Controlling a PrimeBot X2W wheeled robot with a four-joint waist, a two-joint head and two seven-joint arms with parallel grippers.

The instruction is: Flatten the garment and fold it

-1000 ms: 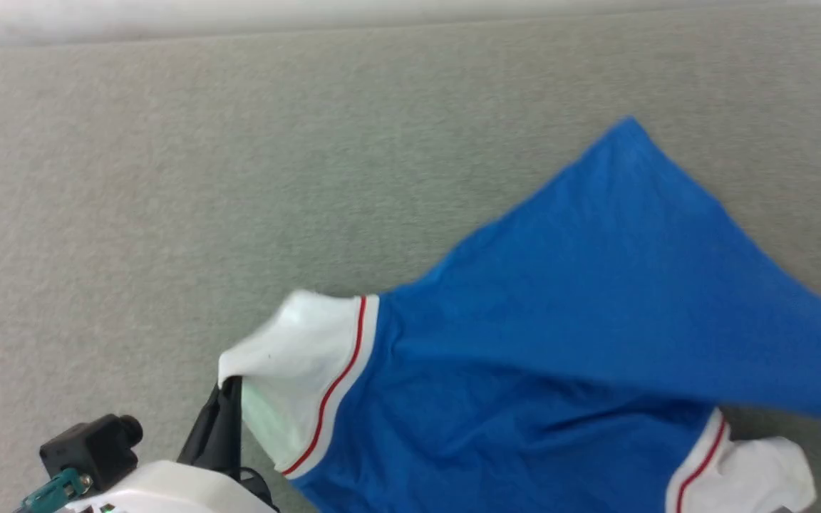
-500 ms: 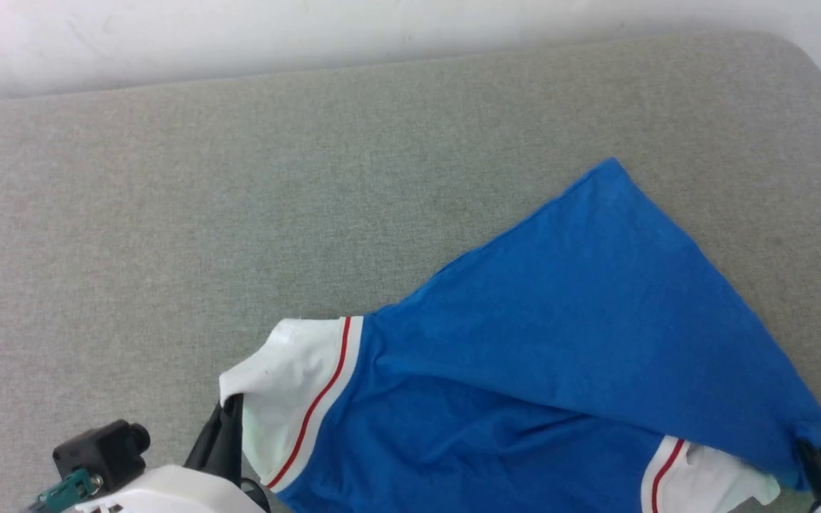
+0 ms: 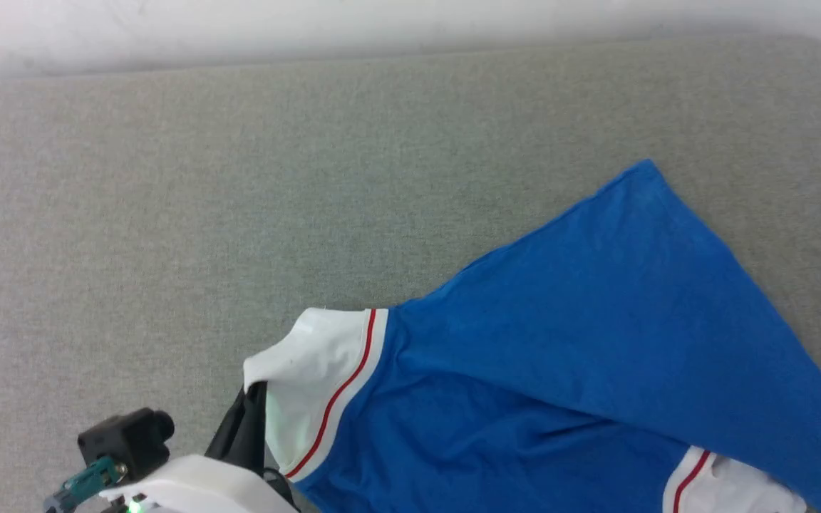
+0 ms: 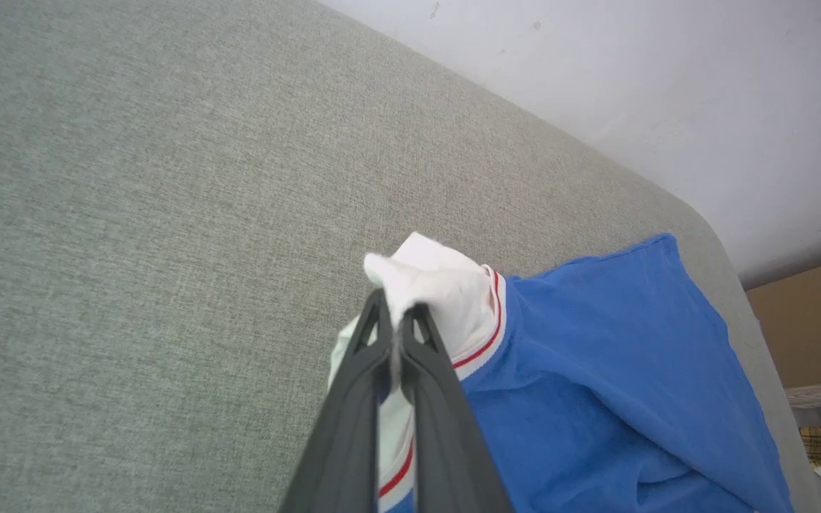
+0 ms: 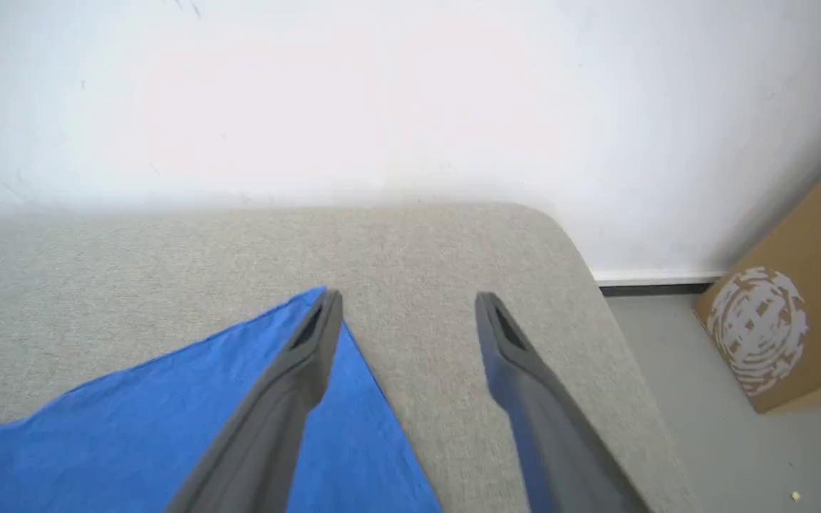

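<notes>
The garment, a royal-blue T-shirt with white sleeves and red trim, lies on the grey cushion at the lower right of the head view. One blue corner points toward the far right. My left gripper is shut on the white left sleeve, lifting it a little off the cushion. The garment's other white sleeve lies at the bottom right. In the right wrist view my right gripper is open with nothing between its fingers, above the garment's blue corner.
The grey fabric cushion stretches wide to the left and far side, backed by a white wall. Its rounded right corner drops to the floor, where a brown cardboard box stands.
My right gripper has let go of the blue edge and opened; it has left the head view's lower right. The blue cloth has settled on the cushion. The head camera shifted slightly.
</notes>
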